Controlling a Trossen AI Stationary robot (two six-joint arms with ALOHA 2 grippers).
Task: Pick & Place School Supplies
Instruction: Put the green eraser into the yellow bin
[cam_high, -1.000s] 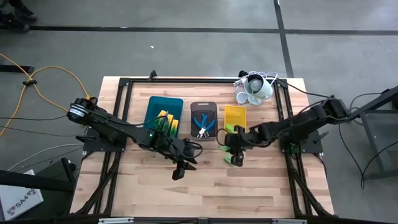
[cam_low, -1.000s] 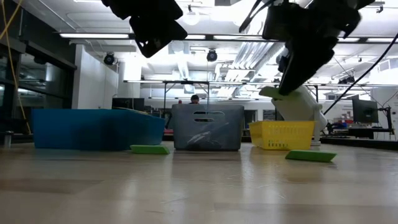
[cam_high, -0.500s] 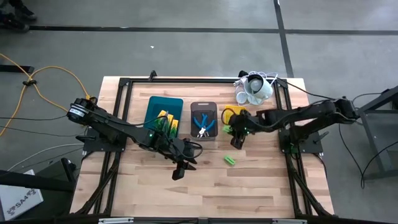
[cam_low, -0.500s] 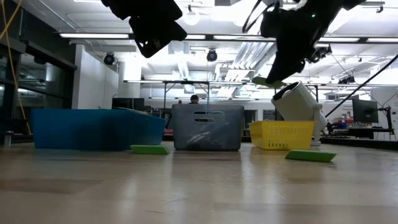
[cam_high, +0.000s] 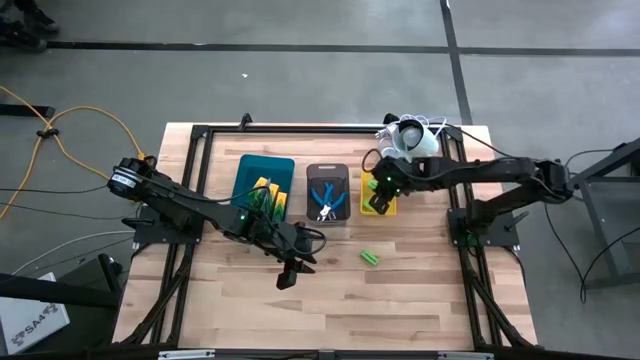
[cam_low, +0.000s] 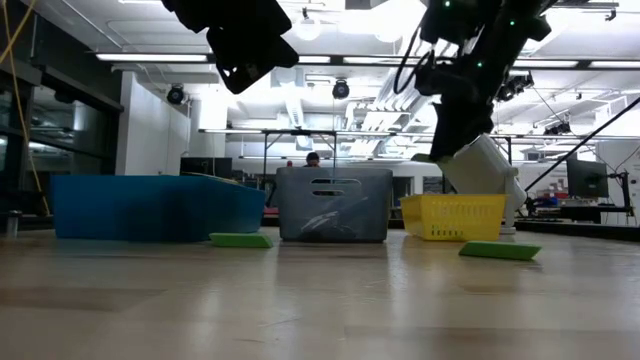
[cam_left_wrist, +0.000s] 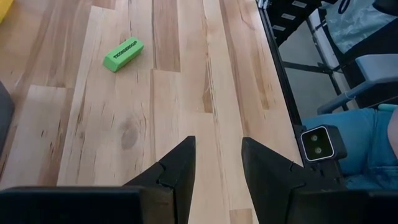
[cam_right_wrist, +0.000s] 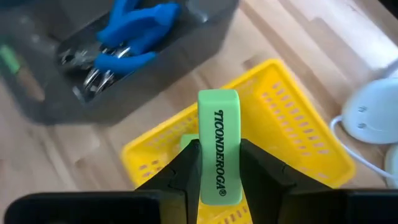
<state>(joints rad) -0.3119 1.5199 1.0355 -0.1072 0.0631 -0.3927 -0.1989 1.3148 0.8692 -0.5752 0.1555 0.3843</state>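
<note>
Gripping a bright green stick (cam_right_wrist: 219, 147) between its two fingers, the right pincer (cam_high: 380, 195) is hanging directly over the yellow tray (cam_right_wrist: 292, 130), with the stick's printed face turned toward the wrist camera and its far end pointing out beyond the fingertips. Just to that pincer's side, the grey tray (cam_high: 327, 193) is holding the blue-handled plier-like tools (cam_right_wrist: 127, 38), and farther along the same row the teal tray (cam_high: 262, 180) is carrying the yellow-and-green printed boxes (cam_high: 262, 189). The left pincer (cam_high: 287, 272) is hovering above bare bench (cam_high: 420, 300) in front of the trays, well apart from the right one — its fingers are standing partly open with nothing between them. Ahead of the left pincer, a second green stick (cam_left_wrist: 124, 54) is lying flat on the wood, near the yellow tray but outside it. In the low view another green stick (cam_low: 240, 240) is lying on the bench — just in front of the gap between the teal and grey trays.
</note>
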